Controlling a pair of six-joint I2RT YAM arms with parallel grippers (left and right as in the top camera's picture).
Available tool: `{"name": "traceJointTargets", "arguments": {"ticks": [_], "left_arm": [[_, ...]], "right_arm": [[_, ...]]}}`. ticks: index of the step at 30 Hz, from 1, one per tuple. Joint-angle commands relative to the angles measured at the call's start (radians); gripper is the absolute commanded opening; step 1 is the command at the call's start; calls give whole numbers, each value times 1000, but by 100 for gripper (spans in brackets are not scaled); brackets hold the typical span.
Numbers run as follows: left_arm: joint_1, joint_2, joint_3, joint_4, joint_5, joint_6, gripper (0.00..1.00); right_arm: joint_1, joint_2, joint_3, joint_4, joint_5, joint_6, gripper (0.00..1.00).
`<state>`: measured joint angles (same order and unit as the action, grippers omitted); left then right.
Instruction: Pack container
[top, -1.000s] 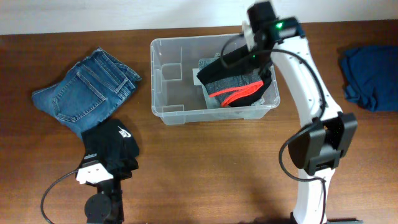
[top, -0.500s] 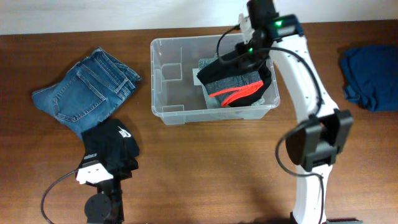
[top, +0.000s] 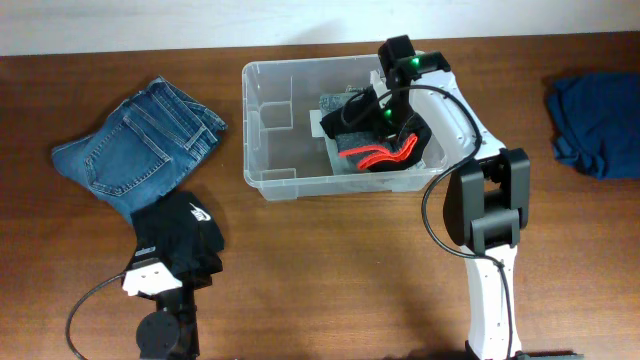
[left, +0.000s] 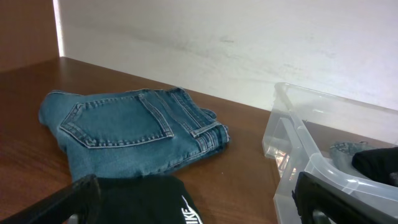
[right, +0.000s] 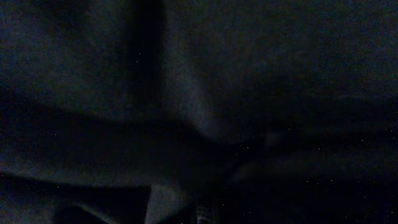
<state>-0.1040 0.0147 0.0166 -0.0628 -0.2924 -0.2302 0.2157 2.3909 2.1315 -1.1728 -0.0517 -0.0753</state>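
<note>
Lying nearest on the counter (top: 320, 270), a black garment (top: 182, 238) bears a white logo (left: 190, 208), partly cut off, beneath the left fingers (left: 73, 200), which are spread apart. Folded jeans (top: 135, 148) lie beyond. At far centre, the container (top: 262, 120) holds grey, black and red clothing (top: 385, 150). The right fingers (top: 360, 108) are buried there, and whether they are apart cannot be told. A blue cloth (top: 596, 125) lies at far right.

1. Brown wooden table (top: 330, 260).
2. Clear container (top: 246, 130) stands on it, around the right gripper (top: 372, 118).
3. Folded jeans (top: 140, 145) lie ahead of the left gripper (left: 196, 194).
4. Black garment (top: 180, 235), white logo, lies between the left gripper's fingers.
5. Blue cloth (top: 595, 125) lies well right of the right gripper.
</note>
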Motion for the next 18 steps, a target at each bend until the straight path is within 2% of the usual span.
{"name": "traceJointTargets", "arguments": {"ticks": [1, 5, 9, 12, 18], "left_arm": [[5, -9, -6, 2, 0, 12, 99], [5, -9, -6, 2, 0, 12, 99], [5, -9, -6, 2, 0, 12, 99], [5, -8, -6, 2, 0, 12, 99], [5, -8, -6, 2, 0, 12, 99]], "right_arm": [[-6, -33, 98, -21, 3, 1, 4], [-6, -66, 254, -85, 23, 1, 4], [-8, -76, 362, -140, 151, 0, 5], [-16, -75, 365, -172, 238, 1, 4], [-29, -72, 266, -227, 238, 1, 4]]}}
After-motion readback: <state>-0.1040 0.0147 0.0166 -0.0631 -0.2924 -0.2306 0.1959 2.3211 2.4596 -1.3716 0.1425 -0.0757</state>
